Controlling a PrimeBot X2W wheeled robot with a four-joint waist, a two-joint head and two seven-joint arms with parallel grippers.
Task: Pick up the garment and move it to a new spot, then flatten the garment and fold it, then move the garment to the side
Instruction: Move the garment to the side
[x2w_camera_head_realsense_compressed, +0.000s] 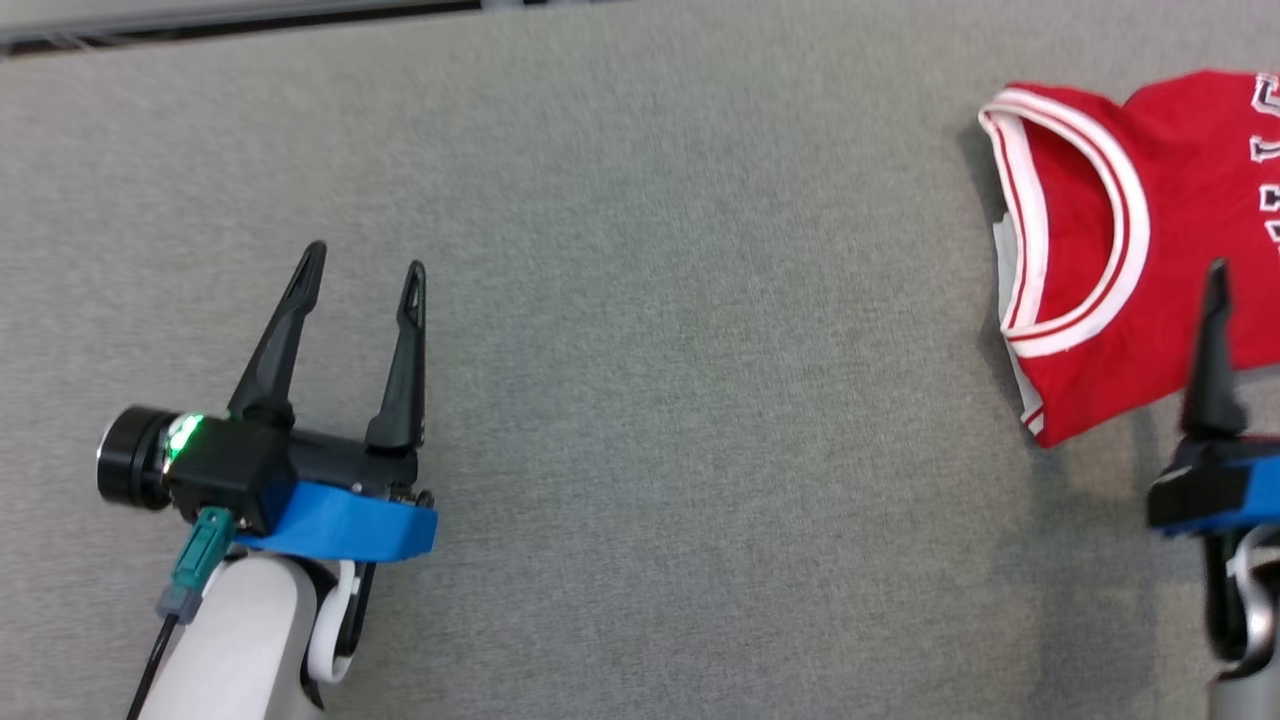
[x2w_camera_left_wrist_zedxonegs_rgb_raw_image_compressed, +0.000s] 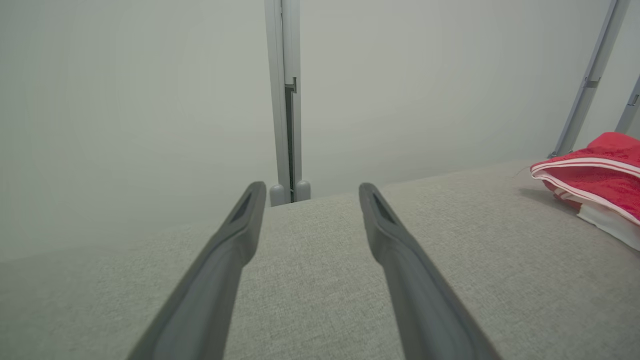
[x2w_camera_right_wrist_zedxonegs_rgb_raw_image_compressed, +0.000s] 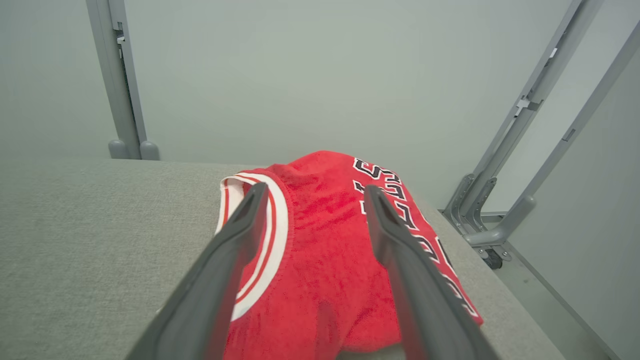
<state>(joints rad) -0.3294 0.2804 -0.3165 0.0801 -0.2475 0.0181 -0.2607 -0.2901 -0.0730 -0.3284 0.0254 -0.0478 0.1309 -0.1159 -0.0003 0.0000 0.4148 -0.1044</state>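
The garment (x2w_camera_head_realsense_compressed: 1180, 230) is a red jersey with white-and-red trim and black-and-white lettering, lying folded at the right end of the grey table. It also shows at the right edge of the left wrist view as the garment (x2w_camera_left_wrist_zedxonegs_rgb_raw_image_compressed: 600, 175). My right gripper (x2w_camera_right_wrist_zedxonegs_rgb_raw_image_compressed: 316, 190) hovers over the garment (x2w_camera_right_wrist_zedxonegs_rgb_raw_image_compressed: 325, 240), open, its two fingers spread over the red cloth with nothing pinched between them. In the head view one of its fingers (x2w_camera_head_realsense_compressed: 1213, 350) shows at the right edge, over the jersey's near side. My left gripper (x2w_camera_head_realsense_compressed: 365, 258) stands open at the lower left, far from the jersey, with nothing in it.
The grey fabric table top (x2w_camera_head_realsense_compressed: 700, 350) stretches wide between the two grippers. Its far edge (x2w_camera_head_realsense_compressed: 250, 25) runs along the top. Pale wall panels with a metal post (x2w_camera_left_wrist_zedxonegs_rgb_raw_image_compressed: 284, 100) stand behind it. The table's right edge (x2w_camera_right_wrist_zedxonegs_rgb_raw_image_compressed: 500, 300) lies close beside the jersey, next to slanted metal struts (x2w_camera_right_wrist_zedxonegs_rgb_raw_image_compressed: 525, 130).
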